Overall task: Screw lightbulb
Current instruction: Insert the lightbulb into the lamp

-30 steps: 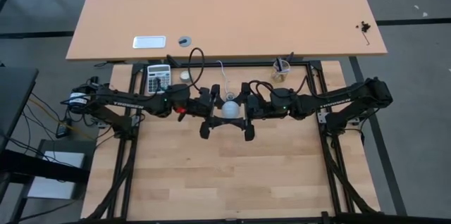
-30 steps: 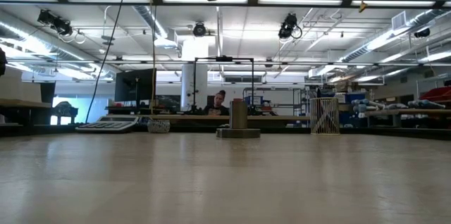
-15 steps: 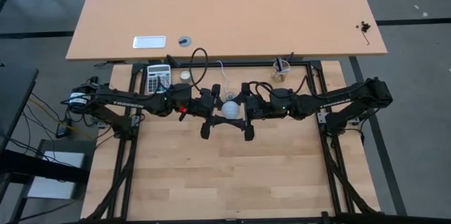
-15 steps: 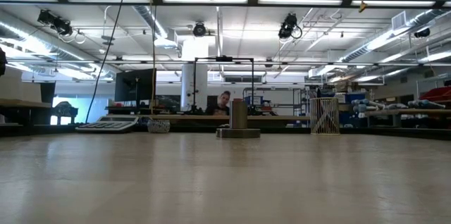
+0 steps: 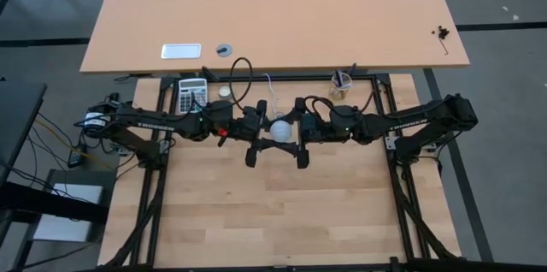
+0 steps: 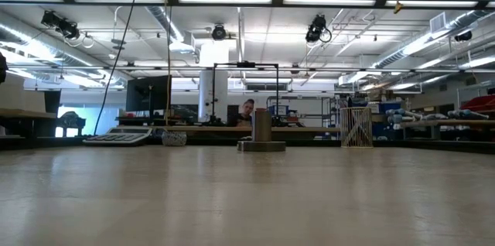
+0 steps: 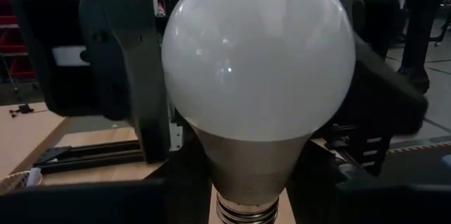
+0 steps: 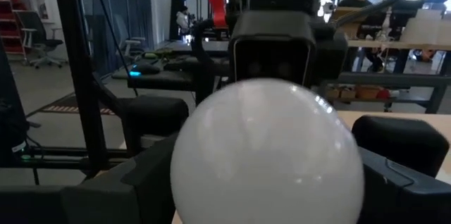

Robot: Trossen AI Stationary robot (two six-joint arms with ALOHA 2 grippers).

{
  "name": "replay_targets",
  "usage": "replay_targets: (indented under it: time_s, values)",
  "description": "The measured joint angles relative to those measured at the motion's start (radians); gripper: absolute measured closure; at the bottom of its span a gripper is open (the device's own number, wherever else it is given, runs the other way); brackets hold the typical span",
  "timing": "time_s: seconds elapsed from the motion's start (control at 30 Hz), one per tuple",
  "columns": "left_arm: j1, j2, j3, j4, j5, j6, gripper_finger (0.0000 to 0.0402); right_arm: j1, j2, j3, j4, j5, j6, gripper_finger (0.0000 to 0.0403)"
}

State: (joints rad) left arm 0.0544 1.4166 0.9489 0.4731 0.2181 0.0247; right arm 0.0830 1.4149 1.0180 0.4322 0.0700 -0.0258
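Mid-air handover of the lightbulb (image 5: 279,129), seen from above. The bulb hangs over the rear middle of the worktop (image 5: 282,212), between the two arms, which meet head-on. The left tool (image 5: 261,128) is closed on the bulb's narrow grey neck; in the left wrist view the globe (image 7: 258,55) fills the frame with the screw end (image 7: 244,213) pointing toward the camera. The right tool (image 5: 295,129) faces the globe from the other side; its fingers (image 8: 402,175) stand wide apart, flanking the globe (image 8: 268,157), and contact with it cannot be confirmed. The low view shows the socket (image 6: 261,134) upright on the far part of the worktop, well below the arms, with a calculator (image 6: 116,138) off to one side.

Step in hand, as judged: the transfer or regrasp of the bulb. The next move calls for one secure grip, the screw end turned downward, careful alignment over the socket, then lowering and turning.
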Motion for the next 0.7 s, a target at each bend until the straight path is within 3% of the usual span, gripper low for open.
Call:
replay_targets:
  time_s: [0.43, 0.7]
  values:
    - [0.002, 0.011, -0.081, 0.084, -0.05, -0.007, 0.0269, 0.004, -0.037, 0.001, 0.058, -0.019, -0.032, 0.0102]
    - [0.053, 0.002, -0.131, 0.107, -0.061, -0.005, 0.0269, -0.014, -0.118, 0.001, -0.014, -0.008, -0.065, 0.0136]
